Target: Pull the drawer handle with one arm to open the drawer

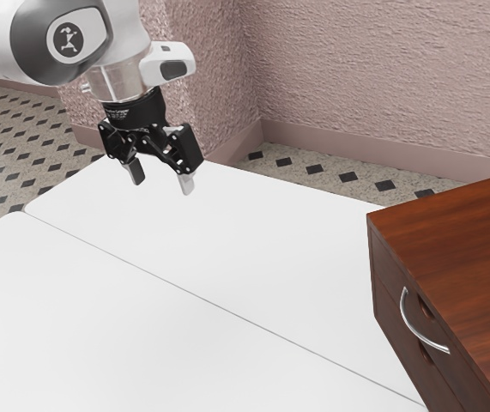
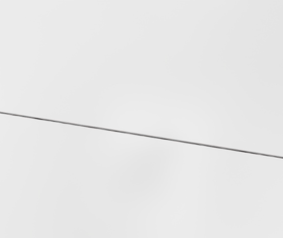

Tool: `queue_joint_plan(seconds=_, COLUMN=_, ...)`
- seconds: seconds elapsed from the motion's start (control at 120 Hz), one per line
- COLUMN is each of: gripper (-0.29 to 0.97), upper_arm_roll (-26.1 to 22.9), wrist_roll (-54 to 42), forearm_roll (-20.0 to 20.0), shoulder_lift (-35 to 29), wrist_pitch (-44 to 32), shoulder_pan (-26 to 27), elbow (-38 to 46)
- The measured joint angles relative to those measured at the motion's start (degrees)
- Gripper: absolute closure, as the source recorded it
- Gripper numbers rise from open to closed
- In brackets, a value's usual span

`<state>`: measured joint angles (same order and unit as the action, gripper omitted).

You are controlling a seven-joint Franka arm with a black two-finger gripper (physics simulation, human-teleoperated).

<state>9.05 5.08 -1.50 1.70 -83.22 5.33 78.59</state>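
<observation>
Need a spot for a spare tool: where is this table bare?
Both slabs of the table are bare: the near one, from the seam to the front edge, and the far one, from the seam to the floor, below the open claw. The exterior view's right is taken by the wooden cabinet with its handle.

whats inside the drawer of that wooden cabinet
Cannot tell: the drawer looks pushed in, so its wooden front hides the inside. Only the curved metal handle shows on it. The tool hangs open above the white table, away from the handle.
</observation>
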Motion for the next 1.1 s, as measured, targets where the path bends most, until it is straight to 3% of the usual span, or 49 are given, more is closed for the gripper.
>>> queue_joint_plan(seconds=0.275, gripper=0.0, upper_arm_roll=0.5, wrist_roll=0.1, forearm_roll=1.0, shoulder_lift=-0.5, wrist_pitch=0.6, shoulder_pan=0.3, elbow=-2.3)
queue_joint_plan(seconds=0.475, gripper=0.0, upper_arm_roll=-0.1, wrist_roll=3.9, forearm_roll=2.0, shoulder_lift=-6.2, wrist_pitch=2.1, shoulder_pan=-0.3, elbow=-4.9)
queue_joint_plan(seconds=0.783, gripper=0.0, upper_arm_roll=0.9, wrist_roll=15.7, forearm_roll=13.0, shoulder_lift=-8.5, wrist_pitch=1.5, shoulder_pan=-0.4, elbow=-0.3)
queue_joint_plan(seconds=1.1, gripper=0.04, upper_arm_roll=0.4, wrist_roll=30.7, forearm_roll=16.4, shoulder_lift=-8.1, wrist_pitch=-4.9, shoulder_pan=0.1, elbow=4.4)
